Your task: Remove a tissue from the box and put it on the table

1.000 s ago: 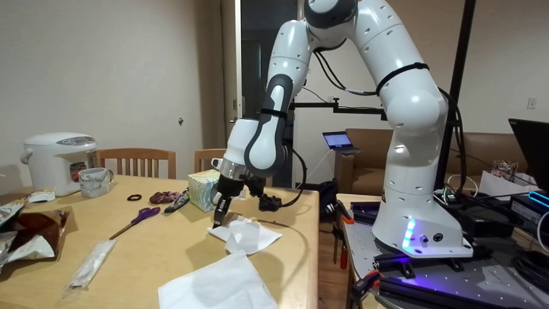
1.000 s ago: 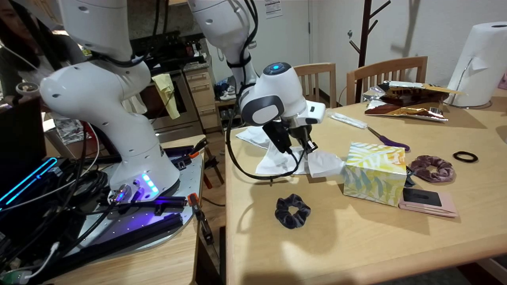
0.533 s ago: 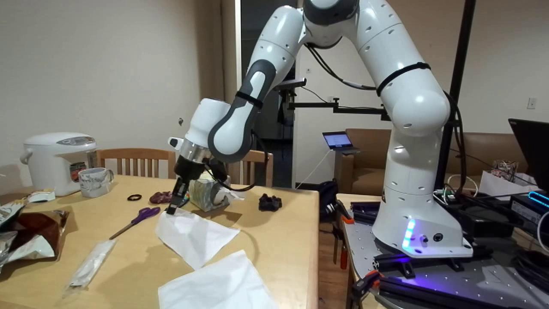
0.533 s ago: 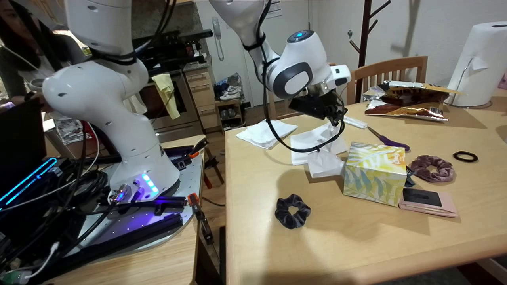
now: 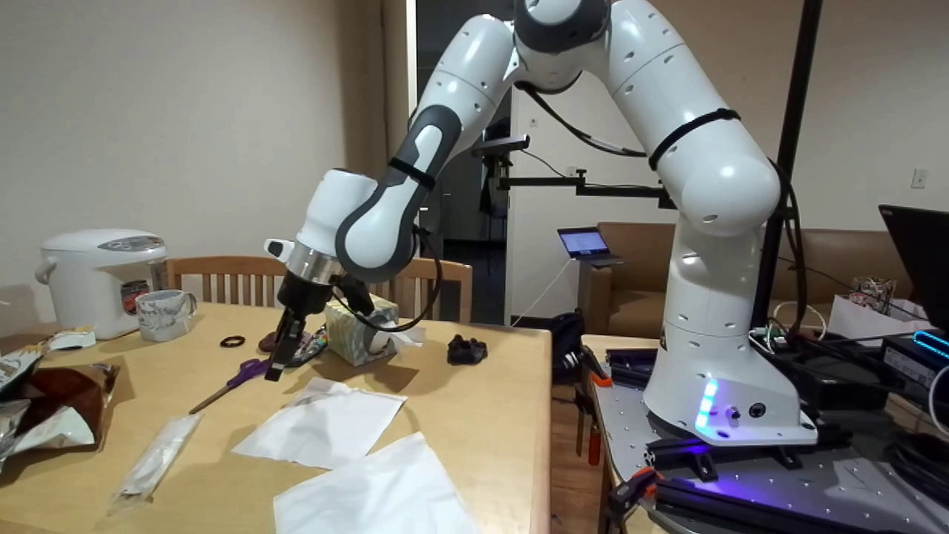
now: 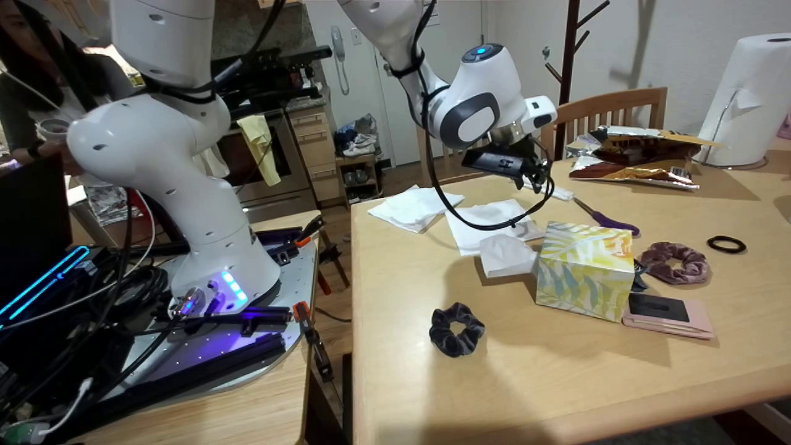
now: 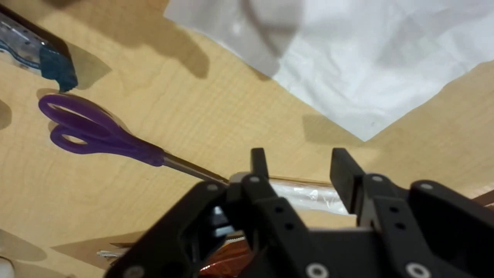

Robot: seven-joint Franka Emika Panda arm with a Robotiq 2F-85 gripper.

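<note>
The white tissue (image 5: 326, 426) lies spread and lightly creased on the wooden table (image 5: 497, 437). It also shows in an exterior view (image 6: 463, 241), partly behind the arm's cable, and in the wrist view (image 7: 347, 69). My gripper (image 5: 274, 371) hovers above the table just beyond the tissue, apart from it. In the wrist view my gripper (image 7: 295, 164) is open and empty, its two fingers (image 7: 345, 175) well apart. The patterned yellowish box (image 6: 584, 272) lies with its opening sideways, a white tuft (image 6: 507, 254) sticking out; the arm's cable partly covers the box (image 5: 348, 334) in an exterior view.
Another larger-looking white sheet (image 5: 374, 493) lies beside the tissue near the table edge. Purple scissors (image 7: 104, 135) and a long paper sleeve (image 5: 159, 456) lie below or near my gripper. A foil bag (image 5: 67, 408), mug (image 5: 164, 315) and dark scrunchie (image 6: 456, 329) are also on the table.
My gripper carried the tissue away from the box, then let go of it. The tissue dropped flat onto the table. My gripper moved a little farther from the robot base.
</note>
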